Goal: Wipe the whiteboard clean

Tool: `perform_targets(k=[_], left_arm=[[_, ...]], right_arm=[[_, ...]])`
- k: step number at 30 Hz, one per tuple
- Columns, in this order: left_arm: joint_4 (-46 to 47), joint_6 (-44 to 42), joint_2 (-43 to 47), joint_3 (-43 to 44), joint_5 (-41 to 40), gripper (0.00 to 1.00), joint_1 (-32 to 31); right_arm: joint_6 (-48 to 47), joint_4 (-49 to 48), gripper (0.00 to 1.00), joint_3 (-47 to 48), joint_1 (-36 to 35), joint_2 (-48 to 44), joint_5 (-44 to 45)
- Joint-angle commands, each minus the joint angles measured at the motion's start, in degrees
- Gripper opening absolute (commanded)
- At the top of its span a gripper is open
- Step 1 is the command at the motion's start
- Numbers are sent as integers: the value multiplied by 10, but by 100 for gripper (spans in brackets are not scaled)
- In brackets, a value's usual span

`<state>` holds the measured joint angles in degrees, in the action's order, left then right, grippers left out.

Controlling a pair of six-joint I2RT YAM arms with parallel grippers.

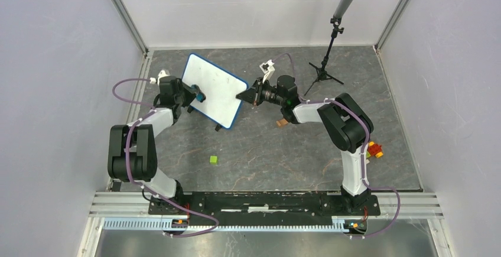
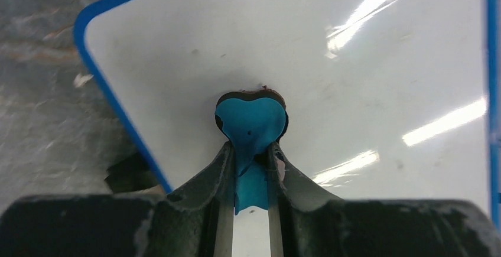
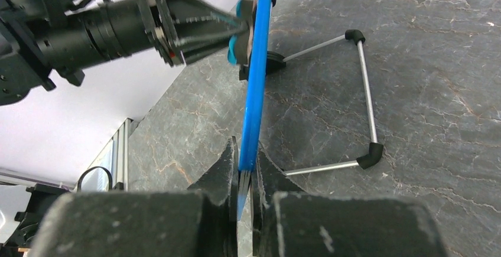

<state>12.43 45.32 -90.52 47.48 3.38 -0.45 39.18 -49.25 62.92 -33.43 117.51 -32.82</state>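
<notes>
The whiteboard (image 1: pixel 214 90), white with a thin blue frame, stands tilted on its wire stand at the back middle of the table; its face (image 2: pixel 331 62) shows no writing. My left gripper (image 1: pixel 198 96) is shut on a small blue eraser (image 2: pixel 251 124), whose dark pad presses against the board's face. My right gripper (image 1: pixel 241 97) is shut on the board's right blue edge (image 3: pixel 254 100) and holds it. In the right wrist view the left gripper (image 3: pixel 233 32) with the blue eraser touches the far side of the board.
A microphone on a tripod (image 1: pixel 331 38) stands at the back right. A small green cube (image 1: pixel 213 159) lies at the front middle. An orange-brown block (image 1: pixel 282 123) and red-yellow toy pieces (image 1: pixel 374 149) lie by the right arm. The board's wire stand (image 3: pixel 363 91) rests on the table.
</notes>
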Motion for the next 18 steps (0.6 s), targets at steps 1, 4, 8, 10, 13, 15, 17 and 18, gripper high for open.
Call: perform_targets(k=[1,4,8,10,13,15,17,18], left_arm=[[-104,-43,3,-49,28,29,4],[-102,-37,13,-54,33,29,1],[-114,-31,28,-34,6,29,-49],[-133,-35,36,-15,-19,29,-88],[-154,-40,43,15,-53,29,-138],[-167,-47,45,38,-70,29,-167],[-185,-59,45,66,-86,29,-194],[-194,-66,46,76,-94,29,-207]], right_arm=[[-77,18,0,5,-24,16,-58],[-83,20,0,-1,-24,8,-55],[-84,19,0,-9,-24,1,-57],[-83,19,0,-10,-24,-3,-59],[-85,18,0,-14,-24,-10,-59],[-85,17,0,-15,-24,-11,-59],[-84,18,0,-14,-24,-11,-61],[-85,18,0,-15,-24,-12,-61]])
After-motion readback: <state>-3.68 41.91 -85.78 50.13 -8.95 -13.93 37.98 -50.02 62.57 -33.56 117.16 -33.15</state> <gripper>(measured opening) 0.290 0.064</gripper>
